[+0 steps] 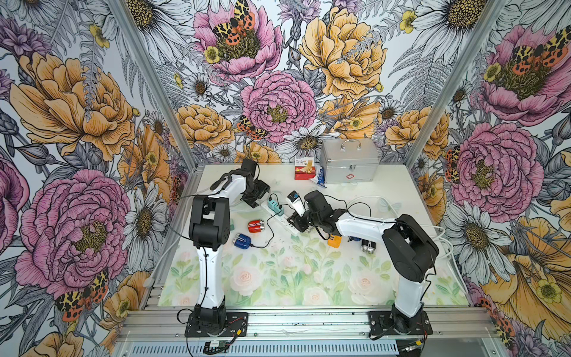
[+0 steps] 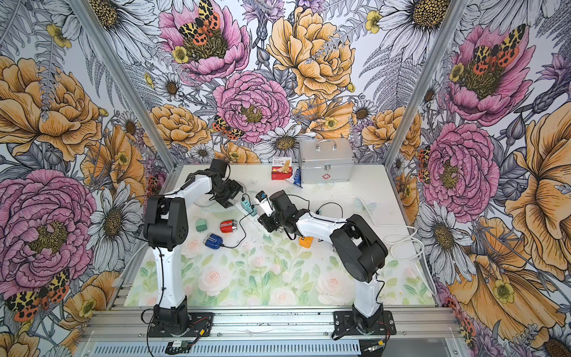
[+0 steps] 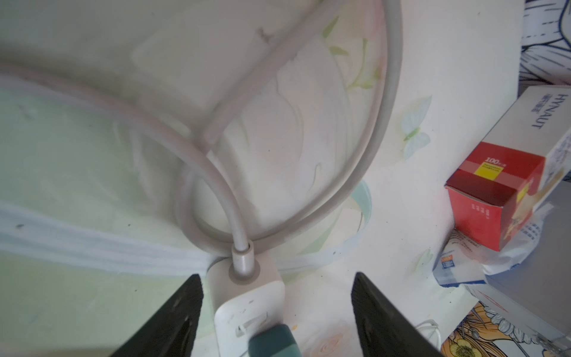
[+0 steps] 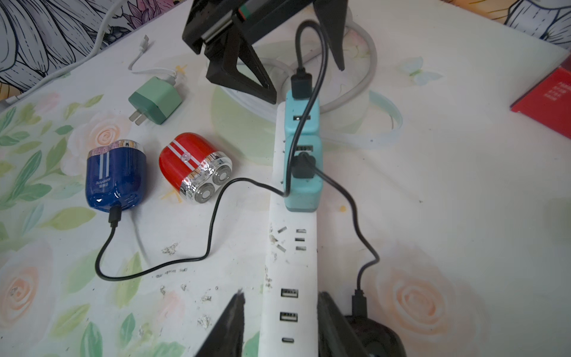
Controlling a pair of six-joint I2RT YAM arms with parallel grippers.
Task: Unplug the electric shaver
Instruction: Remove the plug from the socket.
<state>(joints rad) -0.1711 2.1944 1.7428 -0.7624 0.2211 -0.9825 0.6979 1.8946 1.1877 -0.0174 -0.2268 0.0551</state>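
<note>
The table (image 1: pixel 278 278) is bare toward 6 o'clock. At 1 o'clock, by the far edge, the silver case (image 1: pixel 349 167) stands closed, contents hidden. The power strip (image 4: pixel 293 262) lies central; the left gripper (image 3: pixel 277 278) gapes around its far end. The right gripper (image 4: pixel 281 295) straddles its near end; if it pinches, I cannot tell. The blue shaver (image 4: pixel 116 176) lies at 9 o'clock; the right wrist view shows its black cable (image 4: pixel 213 216) entering a teal adapter (image 4: pixel 301 123).
</note>
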